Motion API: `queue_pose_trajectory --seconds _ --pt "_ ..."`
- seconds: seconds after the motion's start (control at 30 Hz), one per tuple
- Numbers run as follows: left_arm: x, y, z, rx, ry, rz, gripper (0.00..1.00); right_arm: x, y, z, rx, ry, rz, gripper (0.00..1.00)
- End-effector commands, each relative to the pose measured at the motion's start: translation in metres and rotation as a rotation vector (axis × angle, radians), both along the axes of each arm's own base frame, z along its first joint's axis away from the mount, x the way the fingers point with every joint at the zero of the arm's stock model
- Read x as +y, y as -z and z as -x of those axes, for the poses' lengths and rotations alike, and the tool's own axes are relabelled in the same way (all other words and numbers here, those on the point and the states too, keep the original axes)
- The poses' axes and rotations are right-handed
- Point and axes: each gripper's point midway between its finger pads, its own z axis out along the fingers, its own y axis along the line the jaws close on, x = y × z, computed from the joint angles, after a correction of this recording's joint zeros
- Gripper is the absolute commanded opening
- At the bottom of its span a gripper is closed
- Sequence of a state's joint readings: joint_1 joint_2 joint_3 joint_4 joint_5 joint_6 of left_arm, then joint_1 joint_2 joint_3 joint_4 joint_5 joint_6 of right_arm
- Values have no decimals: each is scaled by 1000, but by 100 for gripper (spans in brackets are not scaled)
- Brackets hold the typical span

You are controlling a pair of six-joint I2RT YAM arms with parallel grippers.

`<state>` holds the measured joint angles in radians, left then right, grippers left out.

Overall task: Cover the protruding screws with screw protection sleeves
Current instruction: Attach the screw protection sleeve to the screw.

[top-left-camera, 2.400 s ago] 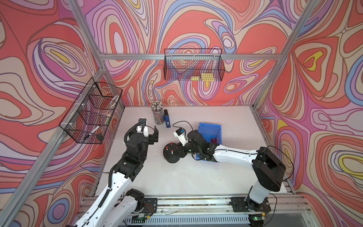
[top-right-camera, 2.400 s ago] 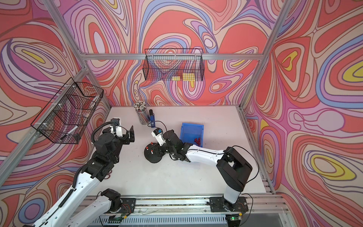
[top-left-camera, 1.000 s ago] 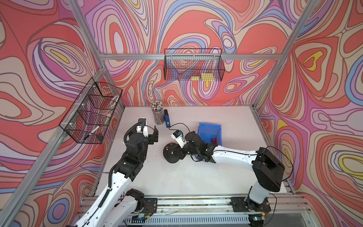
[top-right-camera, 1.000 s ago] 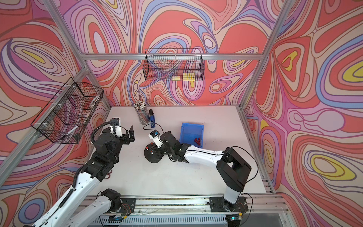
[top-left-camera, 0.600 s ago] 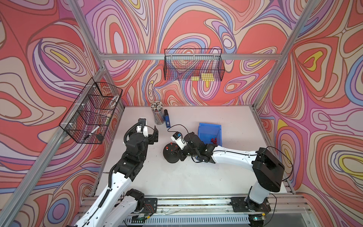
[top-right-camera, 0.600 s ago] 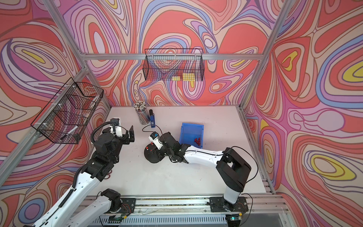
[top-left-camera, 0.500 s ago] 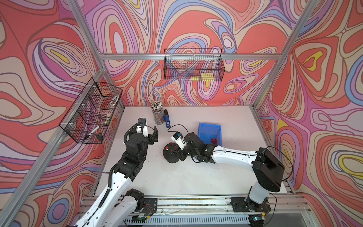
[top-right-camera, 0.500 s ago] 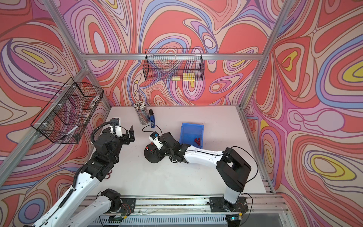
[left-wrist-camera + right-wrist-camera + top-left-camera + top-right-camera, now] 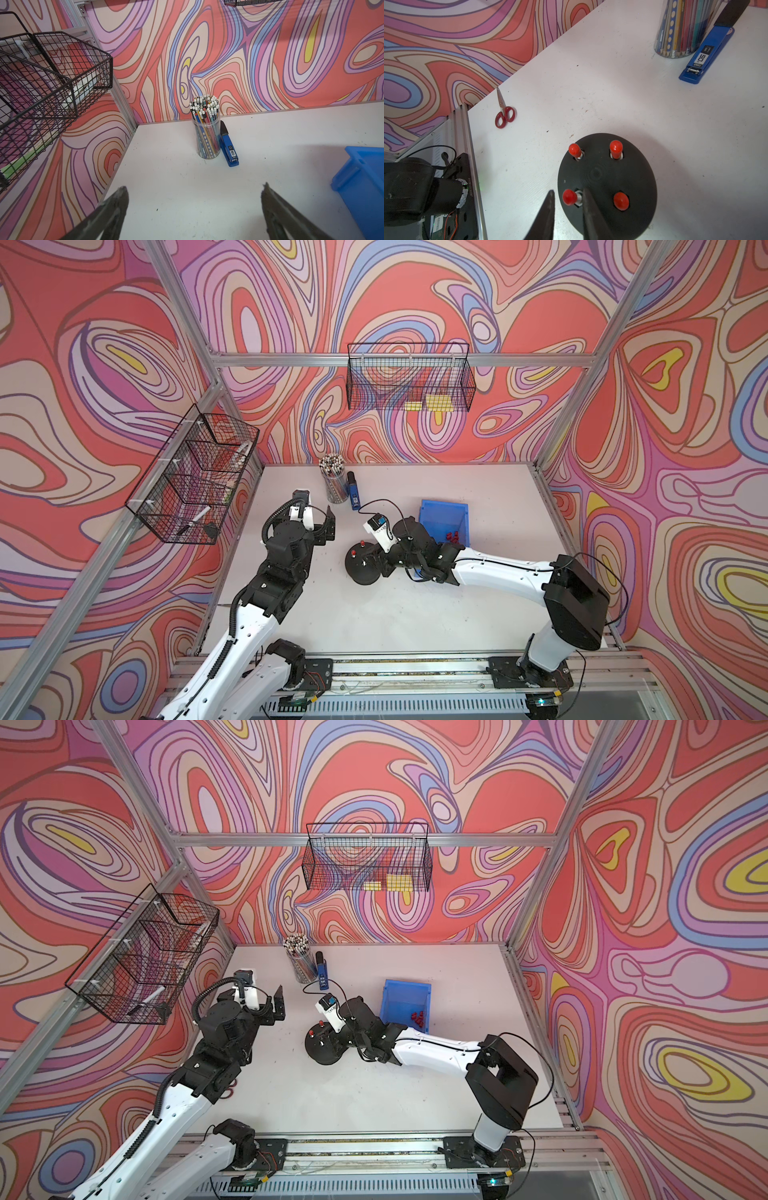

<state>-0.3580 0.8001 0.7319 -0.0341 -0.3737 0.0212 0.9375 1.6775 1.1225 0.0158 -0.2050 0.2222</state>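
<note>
Scuffed white tabletop; swirl-patterned walls; red-sleeved screws.

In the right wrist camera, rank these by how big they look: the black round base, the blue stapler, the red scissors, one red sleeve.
1. black round base
2. blue stapler, partly out of frame
3. red scissors
4. red sleeve
The base is nearest the camera, which flatters it.

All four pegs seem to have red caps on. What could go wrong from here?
1. The right gripper straddles one sleeve; pulling away crookedly, a finger might drag it off.
2. Bare screw shows under that sleeve, so it may not be fully seated.
3. Nothing holds the black base; a bump might shift it.
</note>
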Motion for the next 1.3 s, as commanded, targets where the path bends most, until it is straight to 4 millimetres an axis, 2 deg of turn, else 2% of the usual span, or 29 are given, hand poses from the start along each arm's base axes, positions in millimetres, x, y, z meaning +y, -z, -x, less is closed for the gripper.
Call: queue_pose_trajectory --seconds 0.0,0.13,0.57,0.73,0.83,0.93,1.07,1.2,1.27 --pt "2 -9 0 -15 -5 22 99 8 -17 -5 -32 6 -45 20" --pt "2 -8 0 -12 -5 23 99 10 -10 -6 -24 6 -34 14" --pt "1 -8 0 -9 -3 24 99 8 26 -2 28 -4 25 14" --pt "2 -7 -1 -7 -7 23 99 6 30 -3 30 6 30 14" --pt "2 -7 -1 -6 -9 21 99 6 26 -4 22 11 27 15" --pt "3 -7 -1 -7 -10 17 99 5 10 -7 0 27 11 22" --pt "3 -4 -4 3 -14 7 99 -4 -37 -23 -99 113 -9 27" --pt "1 1 -10 23 -15 -2 99 -39 -84 -55 -248 335 60 28" --pt "3 3 -15 29 -31 -10 99 -71 -107 -73 -355 493 126 28"
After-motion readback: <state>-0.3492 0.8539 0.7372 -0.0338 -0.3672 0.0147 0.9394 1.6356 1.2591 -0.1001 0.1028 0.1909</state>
